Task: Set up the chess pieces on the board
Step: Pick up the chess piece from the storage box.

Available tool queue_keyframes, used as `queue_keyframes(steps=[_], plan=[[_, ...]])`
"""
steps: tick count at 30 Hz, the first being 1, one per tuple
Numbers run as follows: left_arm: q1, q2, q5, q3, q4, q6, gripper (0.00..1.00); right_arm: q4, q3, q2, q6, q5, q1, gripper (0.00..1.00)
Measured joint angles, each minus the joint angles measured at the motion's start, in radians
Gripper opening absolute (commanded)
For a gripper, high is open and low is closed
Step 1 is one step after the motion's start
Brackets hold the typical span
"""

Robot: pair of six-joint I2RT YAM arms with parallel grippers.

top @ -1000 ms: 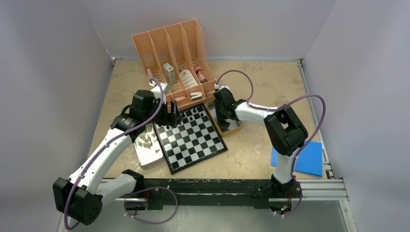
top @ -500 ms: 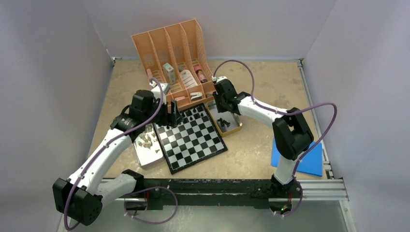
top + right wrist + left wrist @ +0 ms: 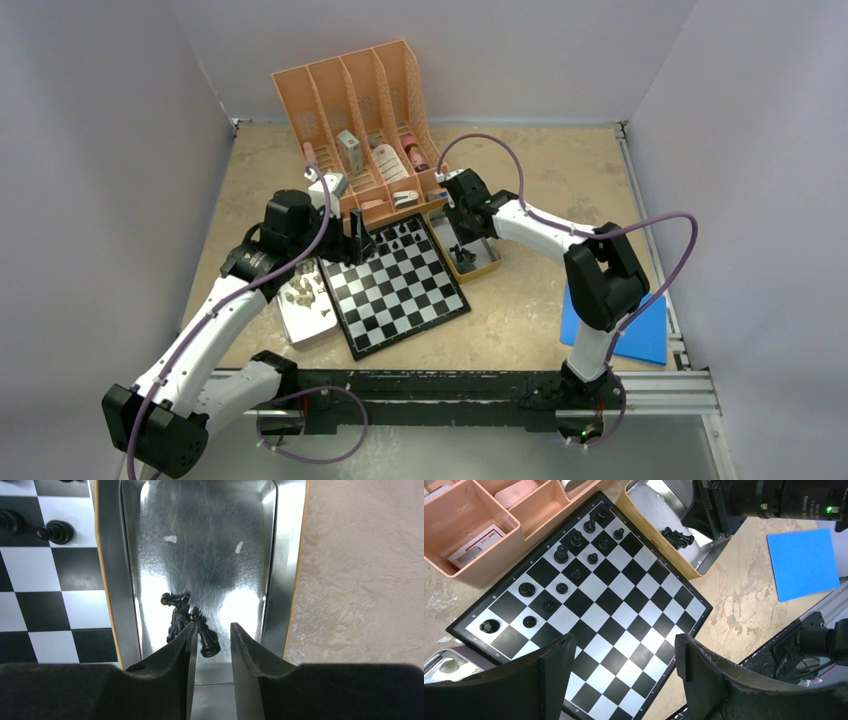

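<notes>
Black pieces [image 3: 561,555] stand on the far rows of the board [image 3: 624,612], under your left gripper [image 3: 624,647], spread and empty. Rightward, in the metal tray [image 3: 285,555], centre the right gripper [image 3: 212,627], slightly parted, over one lying piece [image 3: 206,639], clear of its neighbours, before closing.

Nothing could be read for certain. The board's [image 3: 596,612] black border carried tiny white marks, and a red-and-white card [image 3: 475,544] in the organizer [image 3: 484,572] bore print. Both were too small to make out.
</notes>
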Motion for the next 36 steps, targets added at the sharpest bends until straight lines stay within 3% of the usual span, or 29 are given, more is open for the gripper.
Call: queue_keyframes(steps=[28, 36], plan=[[0.0, -0.013, 0.02, -0.013, 0.014, 0.0, 0.72, -0.035, -0.054, 0.045, -0.057, -0.05, 0.0, 0.4], [0.0, -0.013, 0.021, -0.013, 0.017, 0.0, 0.69, -0.016, -0.067, 0.055, -0.076, -0.051, 0.0, 0.27]])
